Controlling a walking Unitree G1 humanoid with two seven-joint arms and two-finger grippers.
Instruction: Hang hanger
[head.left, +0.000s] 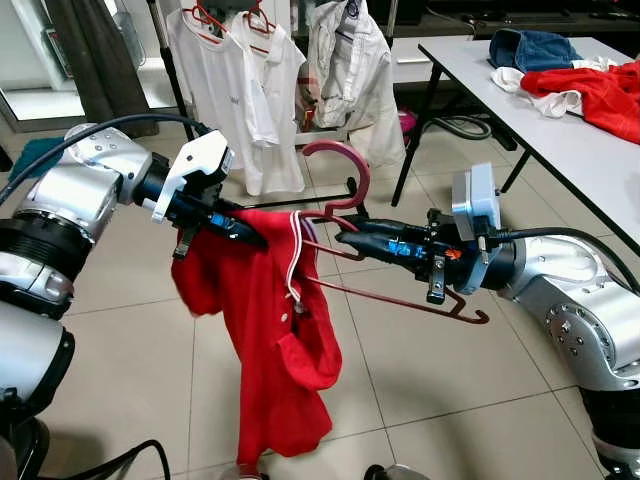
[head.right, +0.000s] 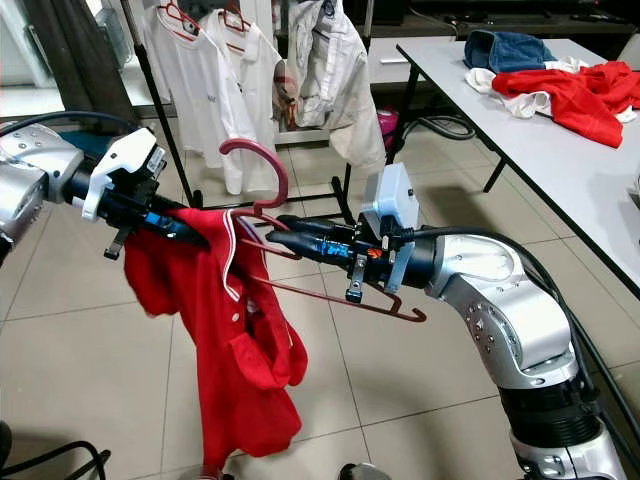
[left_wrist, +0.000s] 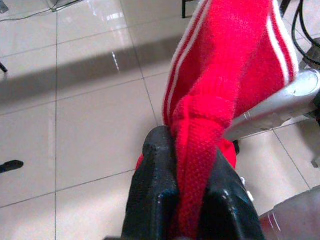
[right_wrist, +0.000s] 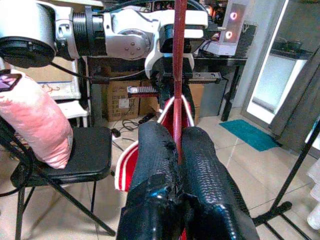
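The two arms hold a red shirt (head.left: 270, 330) and a dark red hanger (head.left: 345, 215) in mid-air in front of a clothes rack (head.left: 180, 90), above the tiled floor (head.left: 420, 380). The left gripper (head.left: 250, 232) is closed on the fabric near the white-striped collar, so the rest of the shirt droops freely below it. The right gripper (head.left: 345, 237) pinches the thin hanger just under its hook, keeping the hook upright and the far arm of the hanger angled down toward the robot's right. This split grip appears meant to steady the collar while the hanger sits inside the neck opening; the hanger is not yet on the rack, where white shirts (head.left: 240, 80) already hang.

The left wrist view shows the knit cloth squeezed tight between the black fingers (left_wrist: 155, 190). The right wrist view shows the hanger rod (right_wrist: 179, 75) clamped between closed fingers (right_wrist: 205, 170), and, behind it, a folding chair (right_wrist: 75, 160) with a pink cushion (right_wrist: 35, 120). The head views alone show the table (head.left: 520, 100) bearing more clothes (head.left: 590, 85).
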